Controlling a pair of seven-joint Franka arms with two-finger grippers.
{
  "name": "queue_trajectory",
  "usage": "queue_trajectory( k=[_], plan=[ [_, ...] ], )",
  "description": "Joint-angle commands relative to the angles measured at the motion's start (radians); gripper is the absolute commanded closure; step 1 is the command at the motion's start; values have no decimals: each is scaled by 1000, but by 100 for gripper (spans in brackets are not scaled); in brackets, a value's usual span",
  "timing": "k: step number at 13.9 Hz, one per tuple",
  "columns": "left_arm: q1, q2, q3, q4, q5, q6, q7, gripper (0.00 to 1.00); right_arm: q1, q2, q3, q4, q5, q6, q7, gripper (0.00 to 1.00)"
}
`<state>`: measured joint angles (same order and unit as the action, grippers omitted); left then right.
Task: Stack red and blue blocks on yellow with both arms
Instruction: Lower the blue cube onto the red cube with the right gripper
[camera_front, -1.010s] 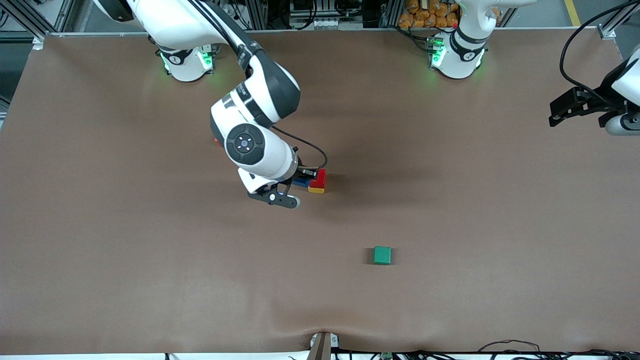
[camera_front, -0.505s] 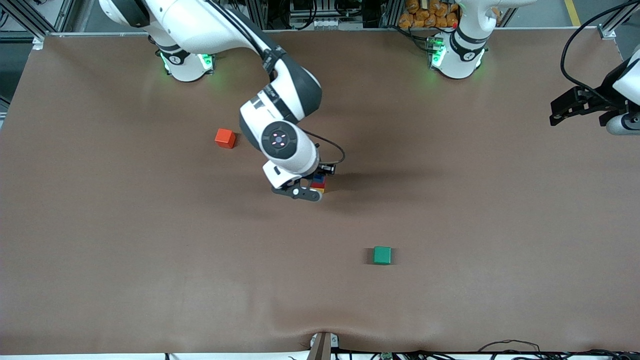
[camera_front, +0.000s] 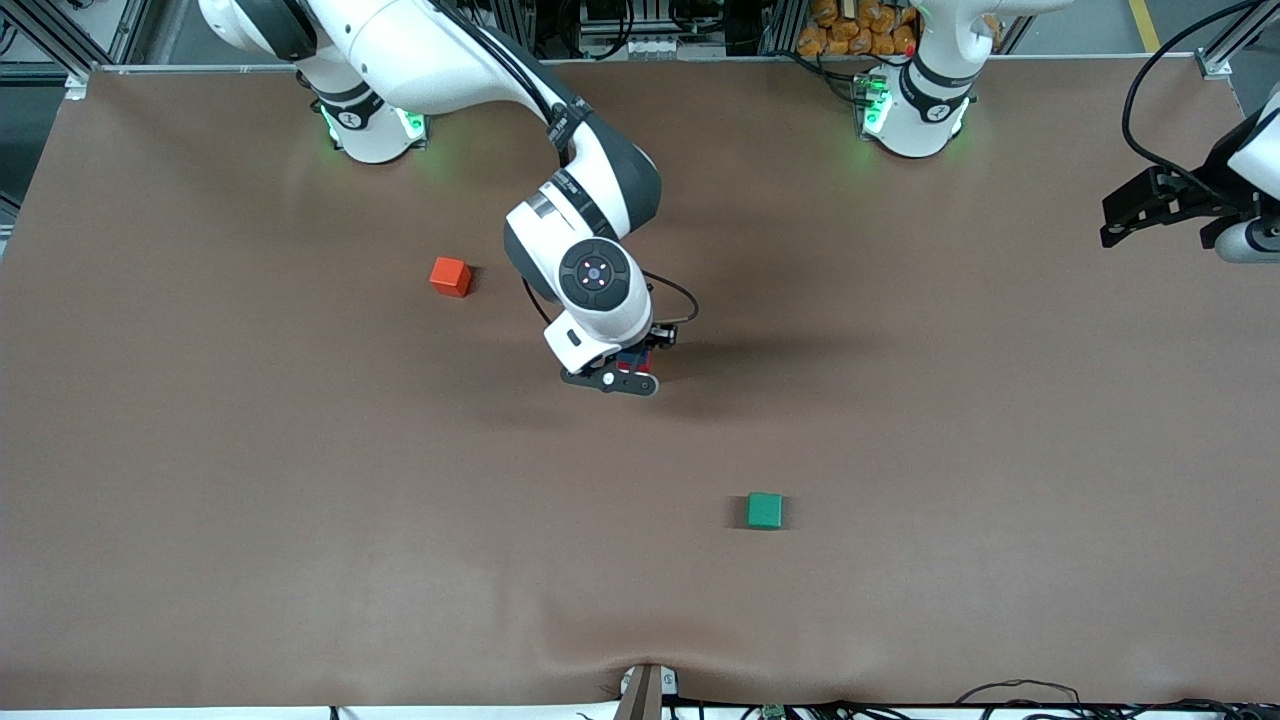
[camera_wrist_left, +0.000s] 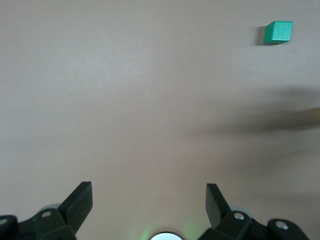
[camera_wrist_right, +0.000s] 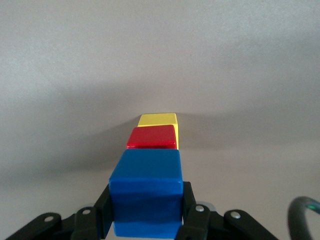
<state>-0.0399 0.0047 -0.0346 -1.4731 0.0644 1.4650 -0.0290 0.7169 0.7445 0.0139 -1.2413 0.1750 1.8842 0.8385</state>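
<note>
The green block (camera_front: 765, 510) is sitting low and centre in the frame amid bare bench (camera_front: 300, 560). At mid-frame the right pincer (camera_wrist_right: 146, 210) is pinching the blue block (camera_wrist_right: 146, 192) over the red block (camera_wrist_right: 152, 137) on the yellow block (camera_wrist_right: 158, 120); in the front view the arm is hiding them. The orange-red block (camera_front: 450, 277) is lying apart. At the upper right edge, the left pincer (camera_wrist_left: 149, 205) is waiting, spread wide.

Blue block (camera_wrist_right: 145, 192) in right end effector (camera_wrist_right: 145, 210): smooth, slight sheen. Red block (camera_wrist_right: 152, 137), yellow block (camera_wrist_right: 158, 120) beneath: glossy tops. Bench (camera_front: 300, 480): matt brown covering.
</note>
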Motion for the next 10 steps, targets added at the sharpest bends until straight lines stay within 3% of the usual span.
queue_trajectory(
  k=[1, 10],
  plan=[
    [8, -23, -5, -15, 0, -11, 14, 0, 19, 16, -11, 22, -14, 15, 21, 100],
    [9, -23, -1, -16, 0, -9, 14, 0, 21, 15, -14, 19, -32, 10, 22, 100]
  ],
)
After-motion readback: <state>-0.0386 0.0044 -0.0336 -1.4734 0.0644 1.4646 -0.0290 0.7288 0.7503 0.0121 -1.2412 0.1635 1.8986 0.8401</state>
